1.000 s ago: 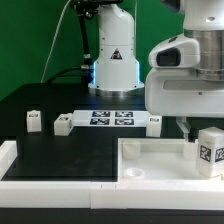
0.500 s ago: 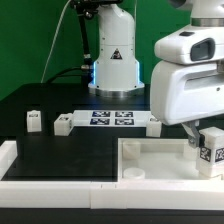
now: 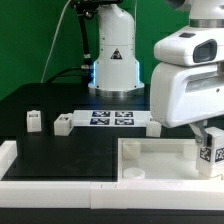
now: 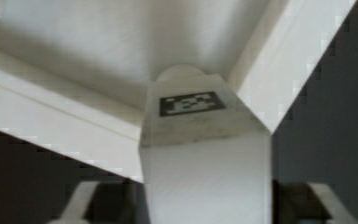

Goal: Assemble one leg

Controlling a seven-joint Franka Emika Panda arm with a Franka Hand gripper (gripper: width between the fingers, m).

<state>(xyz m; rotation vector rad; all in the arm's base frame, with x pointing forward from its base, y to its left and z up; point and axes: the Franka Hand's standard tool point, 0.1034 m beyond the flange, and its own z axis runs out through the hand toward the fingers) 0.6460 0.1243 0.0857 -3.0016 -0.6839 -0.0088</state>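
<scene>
My gripper [image 3: 208,133] is closing on a leg [image 3: 211,152], a small white post with a black-and-white tag, at the exterior view's right. The leg stands on the right end of the large white panel [image 3: 150,160]. In the wrist view the leg [image 4: 202,150] fills the space between the fingers [image 4: 96,205] of my gripper [image 4: 206,208], its tag facing the camera, with the white panel [image 4: 87,45] beyond it.
Three more legs stand on the black table: one [image 3: 34,120] at the left, one [image 3: 63,124] beside the marker board [image 3: 112,119], one [image 3: 153,123] at its right end. The robot base [image 3: 113,60] stands behind.
The arm's white body has turned. The leg stays at about the same place on the panel.
</scene>
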